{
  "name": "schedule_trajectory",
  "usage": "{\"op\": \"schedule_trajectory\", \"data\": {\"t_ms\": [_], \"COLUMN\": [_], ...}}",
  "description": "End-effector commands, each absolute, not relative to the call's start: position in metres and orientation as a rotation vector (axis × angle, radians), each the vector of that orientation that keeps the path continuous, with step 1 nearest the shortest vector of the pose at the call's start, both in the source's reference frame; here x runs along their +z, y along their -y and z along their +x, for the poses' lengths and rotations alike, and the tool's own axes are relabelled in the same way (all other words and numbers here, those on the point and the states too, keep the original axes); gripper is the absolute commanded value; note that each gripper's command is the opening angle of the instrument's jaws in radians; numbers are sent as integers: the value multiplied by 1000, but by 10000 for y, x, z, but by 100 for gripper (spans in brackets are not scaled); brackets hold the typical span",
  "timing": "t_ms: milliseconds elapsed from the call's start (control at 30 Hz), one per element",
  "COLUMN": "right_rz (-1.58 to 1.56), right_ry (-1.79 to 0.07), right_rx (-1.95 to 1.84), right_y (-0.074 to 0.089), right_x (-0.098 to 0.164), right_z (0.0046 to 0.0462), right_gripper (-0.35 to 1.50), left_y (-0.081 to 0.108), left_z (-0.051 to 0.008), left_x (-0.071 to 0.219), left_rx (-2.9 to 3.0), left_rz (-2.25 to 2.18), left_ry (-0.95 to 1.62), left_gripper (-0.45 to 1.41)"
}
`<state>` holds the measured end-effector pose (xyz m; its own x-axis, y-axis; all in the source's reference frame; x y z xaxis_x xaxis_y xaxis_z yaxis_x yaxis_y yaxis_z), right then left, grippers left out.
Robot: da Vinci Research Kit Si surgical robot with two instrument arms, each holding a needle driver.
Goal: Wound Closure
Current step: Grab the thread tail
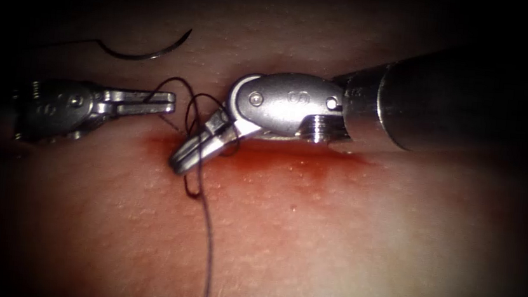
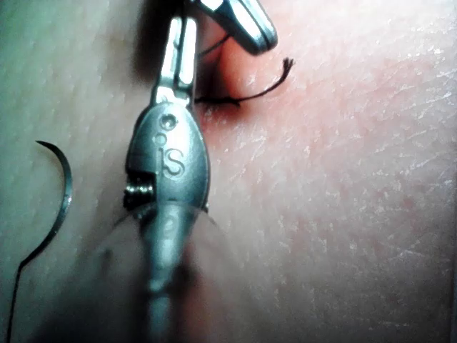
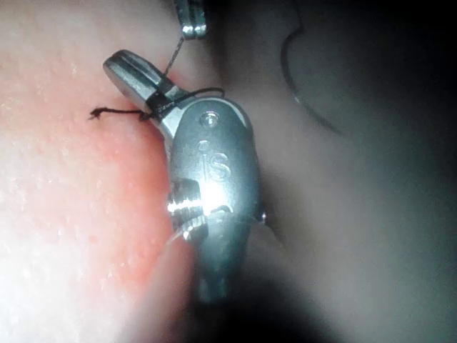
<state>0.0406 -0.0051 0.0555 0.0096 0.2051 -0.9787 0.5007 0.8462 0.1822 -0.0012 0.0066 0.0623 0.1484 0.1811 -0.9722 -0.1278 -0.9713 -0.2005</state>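
The curved needle lies free on the tissue, up and to the left of the cut, with neither tool holding it and none of it in the tissue. My left tool is shut on the thread close to the cut's left end. From there the thread runs to my right tool and loops around its shut jaws. In the right wrist view the loop crosses the right tool. A short frayed thread end sticks out from the thread looped at the right tool's jaws.
Red fluid stains the tissue along the cut under the right tool's wrist. The long thread trails toward the near edge of the endoscope view. The needle rests beside the left tool's shaft, its thread trailing back.
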Motion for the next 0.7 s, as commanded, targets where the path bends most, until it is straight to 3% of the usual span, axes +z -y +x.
{"op": "schedule_trajectory", "data": {"t_ms": [33, 133, 167, 300, 700], "right_rz": [579, 579, 584, 569, 538], "right_ry": [-1564, -1518, -1487, -1442, -1394], "right_rx": [-264, -314, -340, -363, -428], "right_y": [54, 60, 62, 68, 86], "right_x": [559, 560, 562, 566, 587], "right_z": [414, 416, 416, 417, 419], "right_gripper": [19, 42, 64, 103, 98], "left_y": [-67, -65, -65, -63, -61], "left_z": [-17, -17, -17, -16, -12], "left_x": [629, 633, 634, 637, 637], "left_rx": [1907, 1905, 1904, 1908, 1908], "left_rz": [-2191, -2194, -2190, -2185, -2179], "left_ry": [53, 57, 60, 62, 68], "left_gripper": [-45, -45, -45, -45, -45]}}
